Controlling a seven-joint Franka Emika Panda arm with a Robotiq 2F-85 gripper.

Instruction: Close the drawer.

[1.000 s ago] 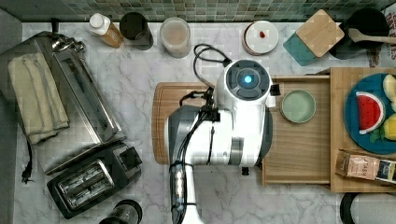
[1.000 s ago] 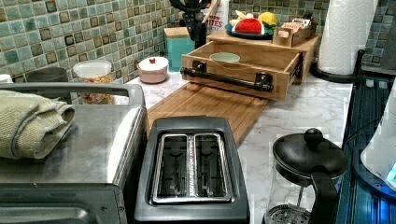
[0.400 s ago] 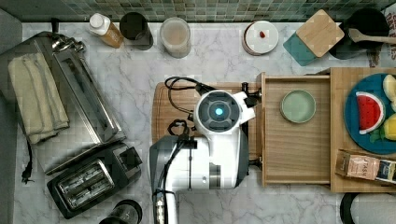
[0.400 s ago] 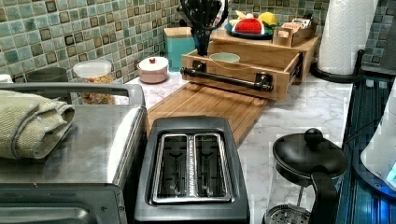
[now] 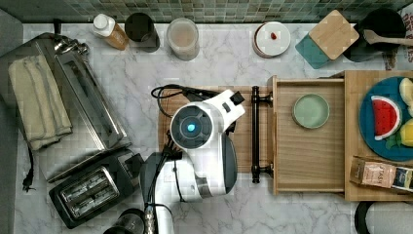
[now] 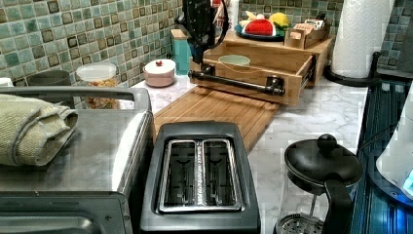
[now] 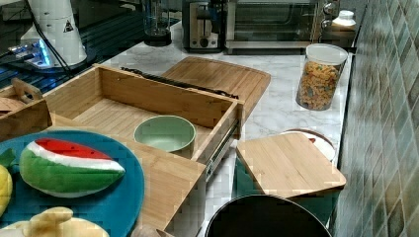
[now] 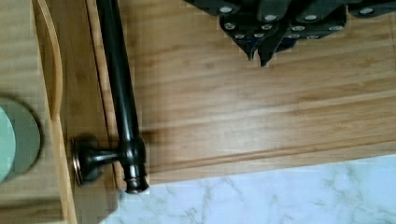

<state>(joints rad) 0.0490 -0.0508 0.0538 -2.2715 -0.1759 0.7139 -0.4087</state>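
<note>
- My gripper hung over the cutting board, its two fingertips pressed together with nothing between them.
- The drawer stood pulled out of the wooden box, on the far side of the handle from my gripper; in the top view it lay to the top view's right of my arm.
- Its black bar handle ran just beside my gripper, apart from the fingertips, with a strip of bare board between them.
- One end of the handle, with its round mount, sat near the board's edge, where the marble counter began.
- A pale green bowl rested inside the drawer, beyond the handle from my gripper.
- In the left view my gripper hung just above the handle's end nearer the tiled wall.
</note>
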